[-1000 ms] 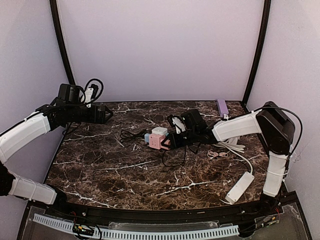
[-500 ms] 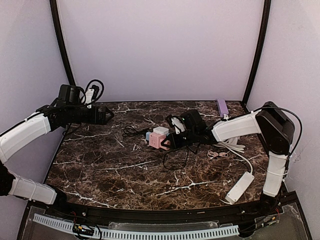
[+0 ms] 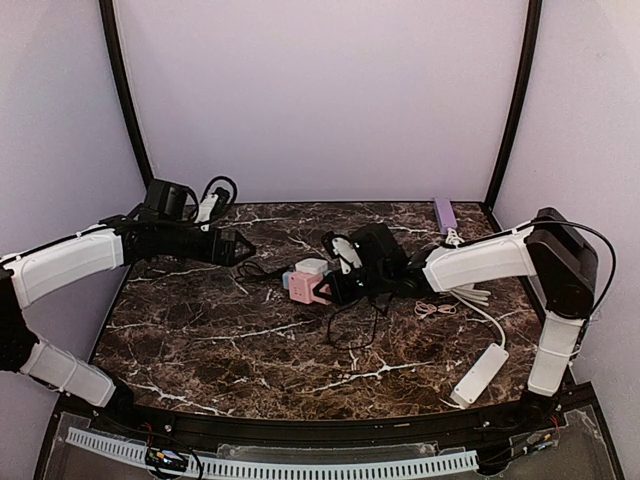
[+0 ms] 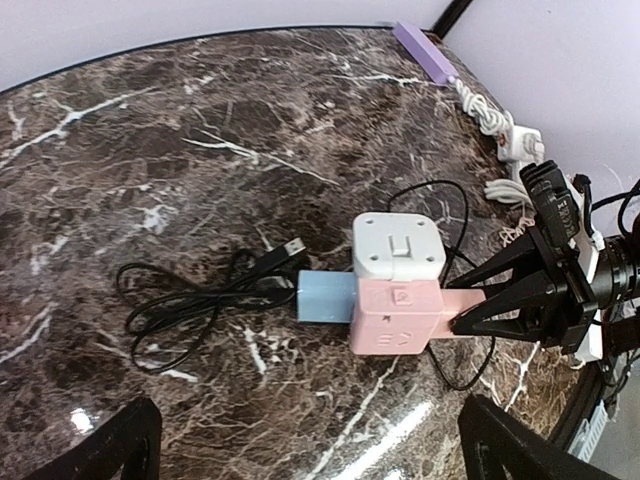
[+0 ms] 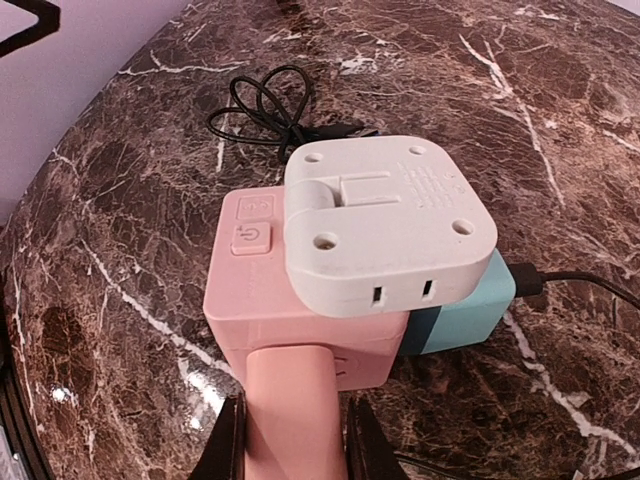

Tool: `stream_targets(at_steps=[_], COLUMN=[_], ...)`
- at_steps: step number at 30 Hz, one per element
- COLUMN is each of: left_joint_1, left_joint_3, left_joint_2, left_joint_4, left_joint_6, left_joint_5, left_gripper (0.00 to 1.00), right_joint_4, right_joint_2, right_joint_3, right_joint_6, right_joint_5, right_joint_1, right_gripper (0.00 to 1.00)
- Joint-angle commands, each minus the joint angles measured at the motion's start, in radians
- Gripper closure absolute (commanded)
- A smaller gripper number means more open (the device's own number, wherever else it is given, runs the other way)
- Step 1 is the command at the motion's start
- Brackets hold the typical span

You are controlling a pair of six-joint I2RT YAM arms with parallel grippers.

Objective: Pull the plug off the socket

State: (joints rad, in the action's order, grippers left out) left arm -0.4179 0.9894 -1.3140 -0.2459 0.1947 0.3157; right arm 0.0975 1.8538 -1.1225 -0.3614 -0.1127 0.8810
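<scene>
Black cable (image 3: 262, 268) coiled left of socket (image 3: 300, 287), mid-frame on bench (image 3: 200, 340). White adaptor (image 3: 312, 266) on top, blue plug (image 3: 287, 279) on left. Right end effector (image 3: 331, 290) clamped on pink plug (image 4: 460, 302) at socket's right side. Left end effector (image 3: 246, 247) wide, upper left, apart.

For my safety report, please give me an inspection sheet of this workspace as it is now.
Surface: dark marble table.
Job's things: pink cube socket with white block on top, blue block at its side; flat pink plug seated in it.
Clutter: white power strip, purple block, small pink cable.
Pincers: left pincer open, apart from the socket; right pincer shut on the plug.
Cables: black USB cable coiled beside the socket.
Surroundings: lilac walls, black poles.
</scene>
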Motion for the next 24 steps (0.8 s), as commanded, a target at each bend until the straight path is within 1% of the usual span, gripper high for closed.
stream_targets(at_steps=[1,8,15,18,20,22,24], left_joint_1=[-0.058,-0.111,-0.121,-0.131,-0.136,-0.138,-0.14], left_joint_3=[-0.013,-0.019,-0.014,-0.012,-0.01,-0.002,0.003], left_joint_2=[-0.06,-0.163,-0.249,-0.268,-0.281,-0.295,-0.306], left_joint_4=[0.02,0.071,0.088,0.087,0.082,0.075,0.069], left_joint_6=[0.018,0.073,0.115,0.116,0.118,0.119,0.117], left_joint_5=[0.101,0.227,0.268,0.263,0.259,0.256,0.252], left_gripper=[0.0,0.0,0.0,0.06,0.17,0.22,0.24], right_joint_4=[0.065,0.066,0.056,0.057,0.057,0.057,0.057], right_joint_2=[-0.042,-0.016,-0.005,-0.002,0.003,0.009,0.015], right_joint_3=[-0.009,-0.032,-0.044,-0.052,-0.059,-0.063,-0.068], right_joint_6=[-0.035,-0.074,-0.08,-0.08,-0.083,-0.085,-0.088], right_joint_5=[0.032,0.057,0.075,0.071,0.07,0.066,0.061], right_joint_1=[0.058,0.116,0.127,0.133,0.137,0.139,0.142], right_gripper=[1.0,1.0,1.0,1.0,1.0,1.0,1.0])
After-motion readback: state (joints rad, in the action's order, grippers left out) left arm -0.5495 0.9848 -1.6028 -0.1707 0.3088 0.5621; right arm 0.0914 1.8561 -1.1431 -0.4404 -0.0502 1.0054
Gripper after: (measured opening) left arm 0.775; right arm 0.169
